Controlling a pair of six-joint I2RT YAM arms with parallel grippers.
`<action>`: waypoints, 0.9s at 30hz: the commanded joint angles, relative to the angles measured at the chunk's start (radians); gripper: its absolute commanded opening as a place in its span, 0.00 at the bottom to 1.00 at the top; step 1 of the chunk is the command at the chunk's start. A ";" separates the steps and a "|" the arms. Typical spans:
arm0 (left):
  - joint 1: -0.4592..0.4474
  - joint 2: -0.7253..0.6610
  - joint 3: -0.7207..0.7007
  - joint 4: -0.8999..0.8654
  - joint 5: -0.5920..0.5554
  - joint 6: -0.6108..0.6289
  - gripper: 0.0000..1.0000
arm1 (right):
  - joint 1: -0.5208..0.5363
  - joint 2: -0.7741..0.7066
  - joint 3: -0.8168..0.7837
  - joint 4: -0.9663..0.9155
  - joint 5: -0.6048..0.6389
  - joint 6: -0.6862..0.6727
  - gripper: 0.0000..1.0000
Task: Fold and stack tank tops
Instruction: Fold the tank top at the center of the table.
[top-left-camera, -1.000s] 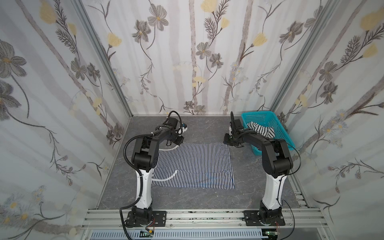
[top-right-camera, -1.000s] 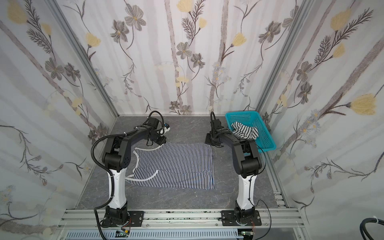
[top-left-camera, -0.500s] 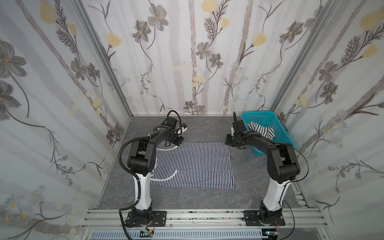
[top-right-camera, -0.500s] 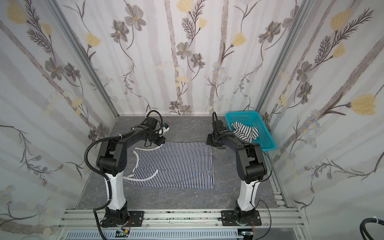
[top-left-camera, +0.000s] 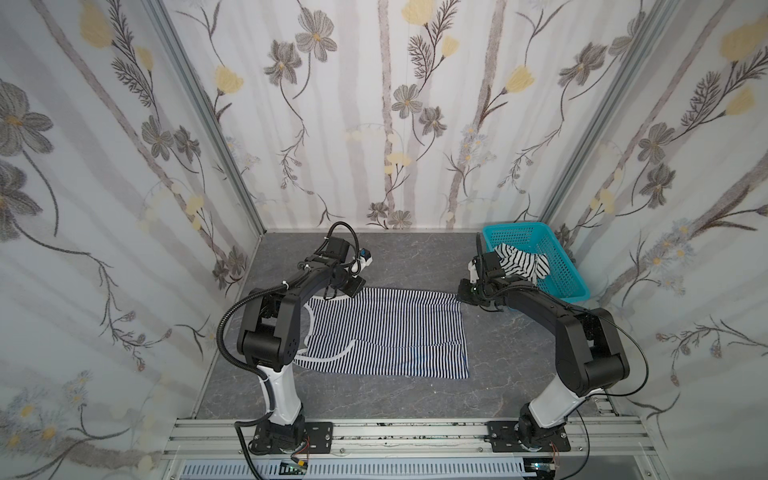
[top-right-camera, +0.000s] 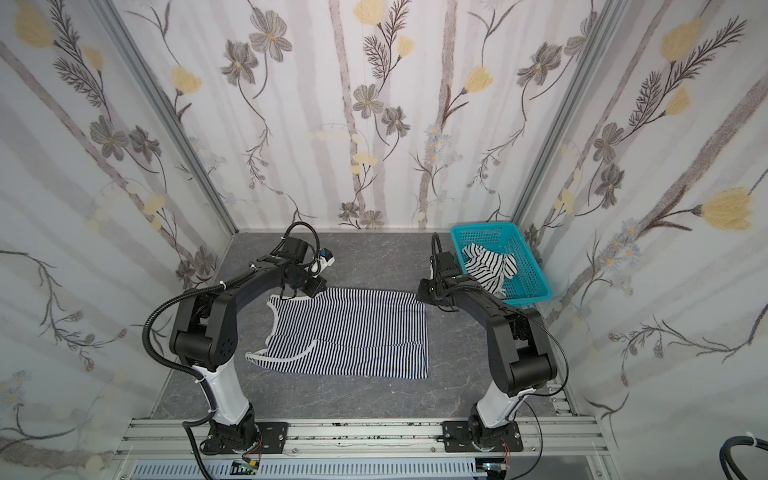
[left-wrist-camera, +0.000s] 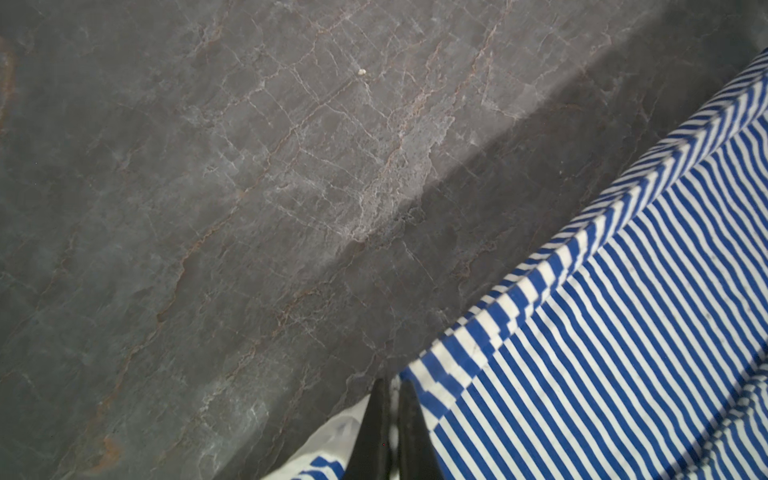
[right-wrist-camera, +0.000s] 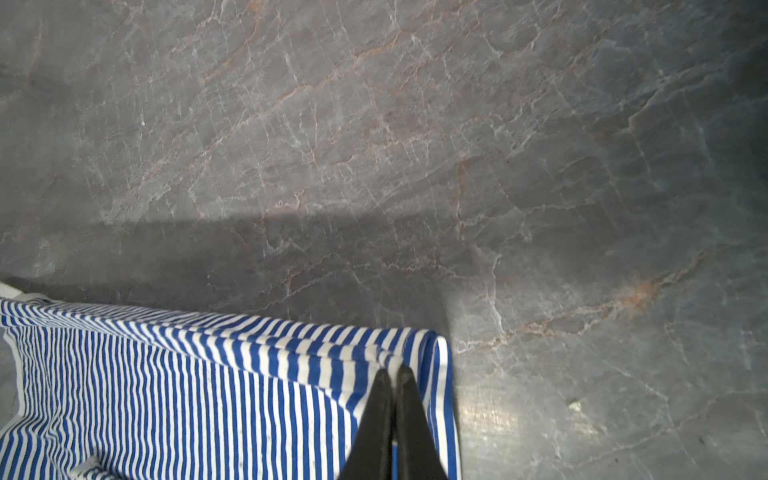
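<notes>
In both top views the fine-striped tank top (top-left-camera: 386, 332) lies spread across the middle of the grey marbled bench (top-left-camera: 415, 257), straps toward 9 o'clock and hem toward 3 o'clock. The left claw (top-left-camera: 330, 296) is down at its 11 o'clock corner and the right claw (top-left-camera: 460, 296) at its 1 o'clock corner. The wide-striped tank top (top-right-camera: 490, 266) sits crumpled in the turquoise basket (top-right-camera: 536, 291) at 2 o'clock on the bench, close behind the right arm. Floral walls (top-right-camera: 374, 124) close the bench in on three sides, so there is little room to swing cloth outward. The left wrist view shows the left claw (left-wrist-camera: 390, 415) pinched narrow on the white-trimmed edge of the top (left-wrist-camera: 623, 332), with bare bench (left-wrist-camera: 249, 166) beyond. The right wrist view shows the right claw (right-wrist-camera: 392, 399) shut on the hem corner (right-wrist-camera: 432, 349), where the edge looks doubled. The fabric is likely thin, light and limp. It should sag between the two grips and may drag on the smooth bench, so corners and trimmed edges are the best holds, and both layers need to be caught together.
</notes>
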 joint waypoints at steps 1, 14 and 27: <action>-0.002 -0.069 -0.066 0.002 0.009 0.004 0.00 | 0.017 -0.057 -0.055 0.046 0.003 0.021 0.00; -0.039 -0.272 -0.307 0.010 -0.035 0.046 0.00 | 0.055 -0.182 -0.221 0.065 0.034 0.070 0.00; -0.045 -0.293 -0.412 0.032 -0.045 0.050 0.01 | 0.064 -0.189 -0.334 0.112 0.034 0.092 0.00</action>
